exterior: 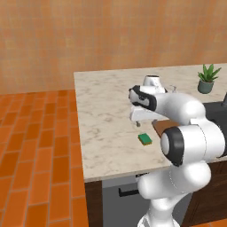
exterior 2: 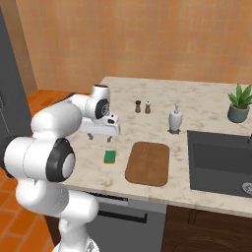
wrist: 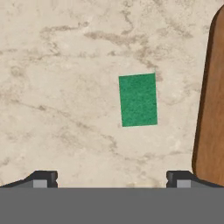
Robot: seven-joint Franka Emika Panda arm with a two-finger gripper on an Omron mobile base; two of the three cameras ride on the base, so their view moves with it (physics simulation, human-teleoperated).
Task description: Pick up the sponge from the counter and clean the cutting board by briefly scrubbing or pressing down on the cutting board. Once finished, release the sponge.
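The green sponge (exterior: 145, 139) (exterior 2: 110, 156) (wrist: 138, 99) lies flat on the marbled counter (exterior: 106, 102) (exterior 2: 123, 88) (wrist: 65, 87), just left of the brown cutting board (exterior 2: 147, 162) (wrist: 212, 109). In the left base view the arm hides most of the board (exterior: 160, 127). My gripper (exterior: 137, 123) (exterior 2: 100, 138) (wrist: 111, 180) hangs open above the counter, a little behind the sponge and pointing down. Its fingertips (wrist: 43, 179) are spread wide with nothing between them. The sponge is apart from both fingers.
A dark sink basin (exterior 2: 221, 162) is set into the counter right of the board. Behind it stand a soap dispenser (exterior 2: 175, 119), two small shakers (exterior 2: 138, 106) and a potted plant (exterior: 207, 79) (exterior 2: 239, 103). The counter's front edge runs close to the sponge.
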